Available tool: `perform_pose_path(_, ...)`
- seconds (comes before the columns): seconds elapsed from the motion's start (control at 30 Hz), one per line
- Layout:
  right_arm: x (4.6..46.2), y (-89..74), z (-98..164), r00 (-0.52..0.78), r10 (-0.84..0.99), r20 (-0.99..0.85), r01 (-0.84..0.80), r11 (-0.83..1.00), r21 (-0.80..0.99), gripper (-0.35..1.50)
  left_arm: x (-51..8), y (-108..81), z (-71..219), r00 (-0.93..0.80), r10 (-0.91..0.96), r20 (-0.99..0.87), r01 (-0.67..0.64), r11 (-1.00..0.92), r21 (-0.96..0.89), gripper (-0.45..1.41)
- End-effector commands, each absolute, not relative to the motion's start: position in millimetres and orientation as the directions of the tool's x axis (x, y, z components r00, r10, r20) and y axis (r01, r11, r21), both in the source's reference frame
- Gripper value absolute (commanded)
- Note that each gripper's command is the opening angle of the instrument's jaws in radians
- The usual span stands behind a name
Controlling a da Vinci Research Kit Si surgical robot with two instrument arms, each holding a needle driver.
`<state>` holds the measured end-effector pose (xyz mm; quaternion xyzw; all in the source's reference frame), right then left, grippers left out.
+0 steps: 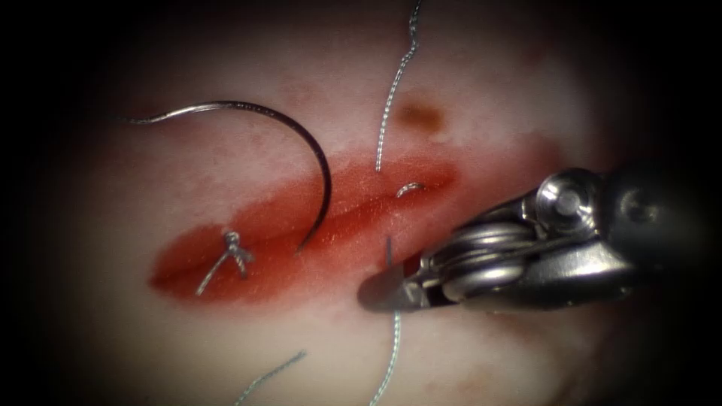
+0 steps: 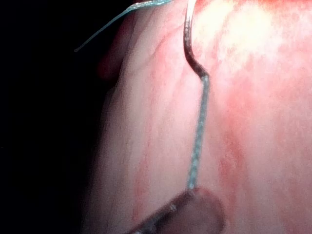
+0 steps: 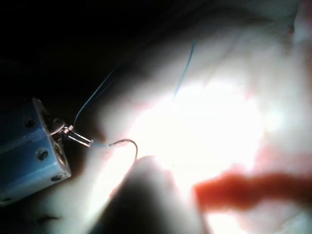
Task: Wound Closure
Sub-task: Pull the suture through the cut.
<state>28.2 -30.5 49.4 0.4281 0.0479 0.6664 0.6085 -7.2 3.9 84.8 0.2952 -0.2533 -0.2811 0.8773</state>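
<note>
No readable writing or marks on any tool or thing. Nearest, endoscope view: a loose thread end (image 1: 269, 374) lies on the tissue (image 1: 120, 316) below the cut, and the thread (image 1: 391, 353) runs up from the frame's lower edge to the right pincer (image 1: 383, 292), which comes in from the right, tip pointing left, just below the cut's right part. Its jaws look clenched w/ the thread meeting them at the tip, so prob. grasping thread, though the contact is partly hidden. Next, the cut (image 1: 301, 240) w/ red fluid (image 1: 353, 195) runs lower left to upper right; 1 knot (image 1: 233, 244) sits at its left part, a small thread loop (image 1: 410, 188) at its right. The needle (image 1: 301, 143) lies free, held by neither tool; long axis approx left-right, arc bowed up, 1 end far left above the cut, the other curving down to the cut's middle; whether that end enters the tissue can't be told. Farthest, more thread (image 1: 395, 83) climbs from the cut to the top edge. Left pincer: seen in the wrist views, its tip at the thread just behind the needle's tail.
</note>
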Motion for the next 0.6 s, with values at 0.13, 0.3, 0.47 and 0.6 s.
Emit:
perform_pose_path(0.13, 28.9, -30.4, 47.8, 0.186, 0.823, 0.537, -0.772, -0.216, 0.598, -0.35, -7.4, 5.2, 84.4, 0.712, -0.642, 0.284, 0.344, 0.672, 0.656, -0.45)
perform_pose_path(0.3, 28.9, -30.7, 45.9, 0.234, 0.797, 0.557, -0.796, -0.172, 0.581, -0.35, -7.4, 5.2, 84.3, 0.712, -0.642, 0.284, 0.344, 0.671, 0.657, -0.45)
perform_pose_path(0.47, 28.9, -30.0, 44.6, 0.221, 0.805, 0.551, -0.796, -0.178, 0.579, -0.35, -7.3, 5.2, 84.3, 0.713, -0.642, 0.284, 0.343, 0.671, 0.657, -0.45)
perform_pose_path(0.6, 28.7, -29.6, 44.3, 0.219, 0.806, 0.550, -0.797, -0.178, 0.577, -0.35, -7.2, 5.2, 84.4, 0.720, -0.634, 0.282, 0.344, 0.680, 0.648, -0.45)
